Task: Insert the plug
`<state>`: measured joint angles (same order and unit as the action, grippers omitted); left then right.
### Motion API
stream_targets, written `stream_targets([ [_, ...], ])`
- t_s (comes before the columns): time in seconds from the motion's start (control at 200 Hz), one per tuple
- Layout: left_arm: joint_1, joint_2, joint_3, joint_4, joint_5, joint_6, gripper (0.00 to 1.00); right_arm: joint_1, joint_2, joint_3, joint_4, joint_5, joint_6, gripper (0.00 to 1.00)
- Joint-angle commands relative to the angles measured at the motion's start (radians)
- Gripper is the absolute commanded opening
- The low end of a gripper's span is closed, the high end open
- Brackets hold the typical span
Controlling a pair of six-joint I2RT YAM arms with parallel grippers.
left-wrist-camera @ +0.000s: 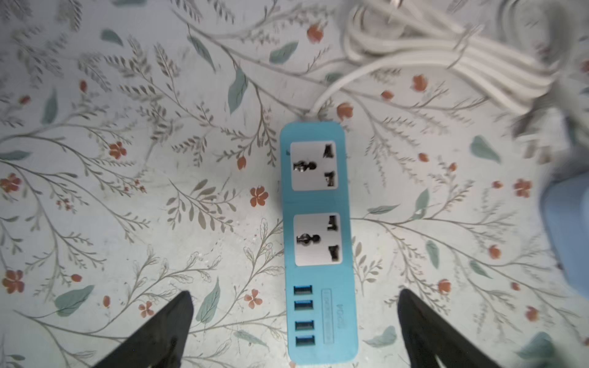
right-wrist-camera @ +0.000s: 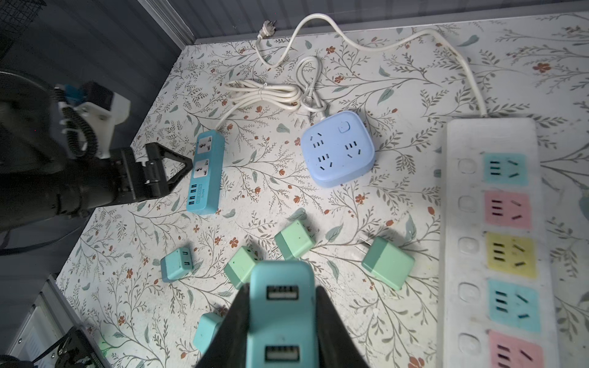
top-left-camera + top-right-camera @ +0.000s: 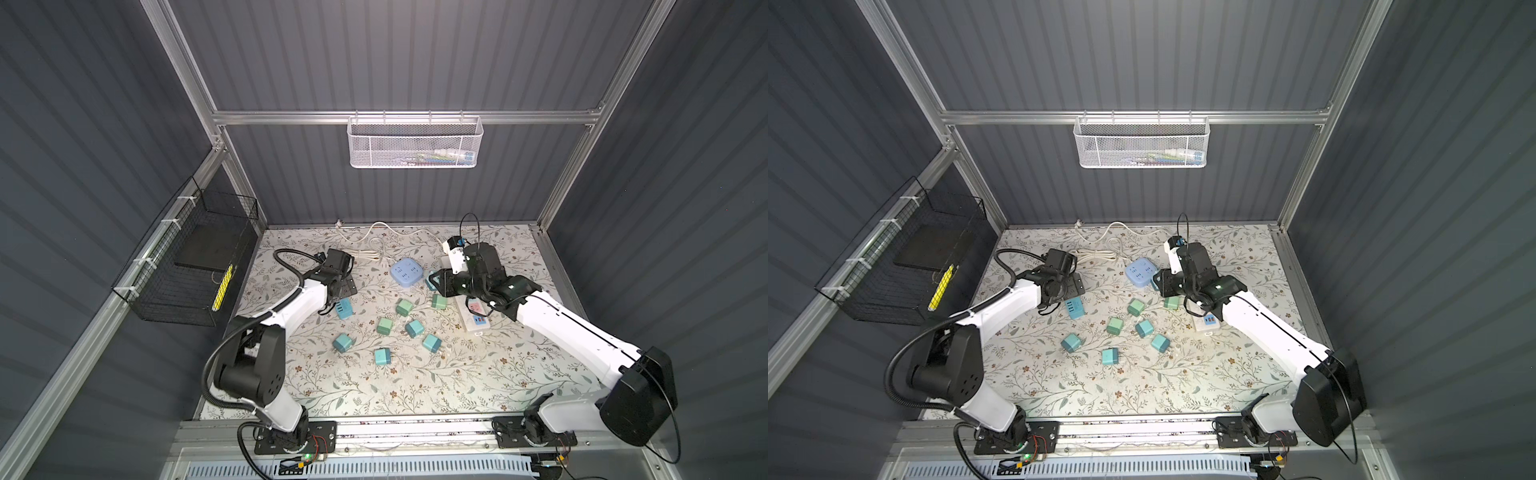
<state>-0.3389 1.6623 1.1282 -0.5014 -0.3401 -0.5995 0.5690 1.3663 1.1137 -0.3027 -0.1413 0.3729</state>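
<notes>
Right gripper: the right gripper (image 2: 282,318) is closed narrow on a teal, rounded plastic plug adapter (image 2: 280,277), with its black fingers (image 2: 229,334) pressed against the two sides.
Plug adapter: its face with two USB ports is turned toward the right wrist camera and its prongs are hidden. In both top views it sits between the blue block and the white strip, probably lifted off the table, though the arm covers most of it.
Left gripper: the left gripper (image 1: 294,293) stands wide open, one black finger on each side of the teal strip's USB end and apart from it. The tips do not touch the table.
Teal strip: a teal oblong plastic power strip (image 1: 318,242) lies flat, showing two white sockets and four blue USB ports.
Blue block: a pale blue square plastic socket block (image 2: 338,148) lies flat between the teal strip and the white strip.
White strip: a long white plastic power strip (image 2: 455,223) with teal, pink and yellow socket squares lies partly under the right arm.
Loose plugs: several small green and teal cube plugs (image 3: 385,326) are scattered on the floral-patterned tabletop (image 3: 374,395), nearer the arm bases than the strips.
Cords: a bundled white cord (image 2: 264,94) lies near the back wall.
</notes>
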Motion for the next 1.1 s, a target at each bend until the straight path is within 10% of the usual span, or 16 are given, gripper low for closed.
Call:
stream_targets([
  [0.0,0.006,0.083,0.061,-0.056,0.082,0.002,1.00,-0.002,-0.016,-0.018,0.018,0.006,-0.015,0.16],
  [0.165,0.006,0.150,0.046,0.007,0.143,0.054,0.97,-0.002,-0.016,-0.023,0.016,0.012,-0.027,0.15],
  [0.505,-0.053,0.107,-0.032,0.045,0.114,0.011,0.50,-0.002,-0.031,-0.044,0.023,0.008,-0.022,0.14],
  [1.096,-0.376,-0.003,-0.173,0.065,-0.041,-0.424,0.46,0.004,-0.070,-0.082,0.040,0.023,-0.007,0.13],
])
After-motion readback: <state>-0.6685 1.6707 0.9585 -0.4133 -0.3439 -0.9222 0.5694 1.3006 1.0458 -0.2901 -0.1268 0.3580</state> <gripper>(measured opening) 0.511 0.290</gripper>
